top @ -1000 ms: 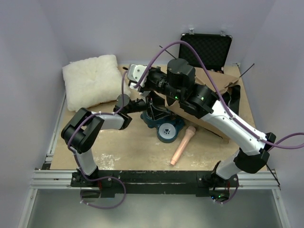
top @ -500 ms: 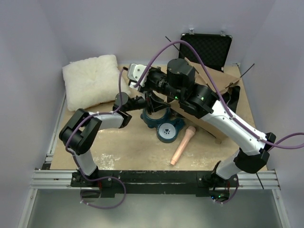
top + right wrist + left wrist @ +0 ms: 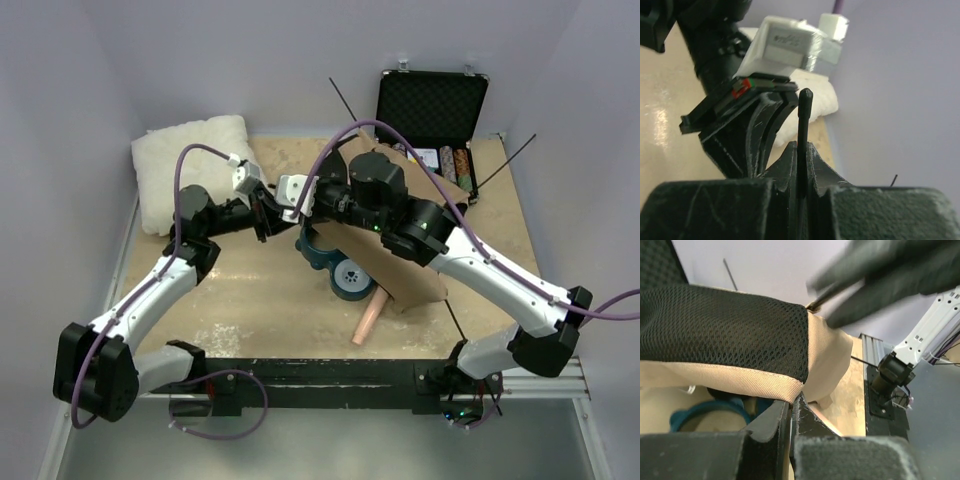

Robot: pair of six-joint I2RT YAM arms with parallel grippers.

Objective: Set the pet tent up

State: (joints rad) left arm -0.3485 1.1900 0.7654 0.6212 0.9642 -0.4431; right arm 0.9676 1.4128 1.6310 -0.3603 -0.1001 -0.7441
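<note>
The left gripper (image 3: 791,407) is closed to a thin slit. The corner of the pet tent's (image 3: 410,280) tan hem (image 3: 740,382) meets its tips, with black mesh (image 3: 725,325) spread just above. I cannot tell whether the hem is actually pinched. Only this wrist view shows that contact; from overhead the two black grippers blur together at mid-table (image 3: 270,300). The right gripper (image 3: 801,150) is clamped on a thin dark pole (image 3: 804,120), which stands upright between its fingers with its rounded tip above them, a detail hidden from the top camera. That camera alone shows the tent's tan fabric lying under the right arm, right of both grippers.
</note>
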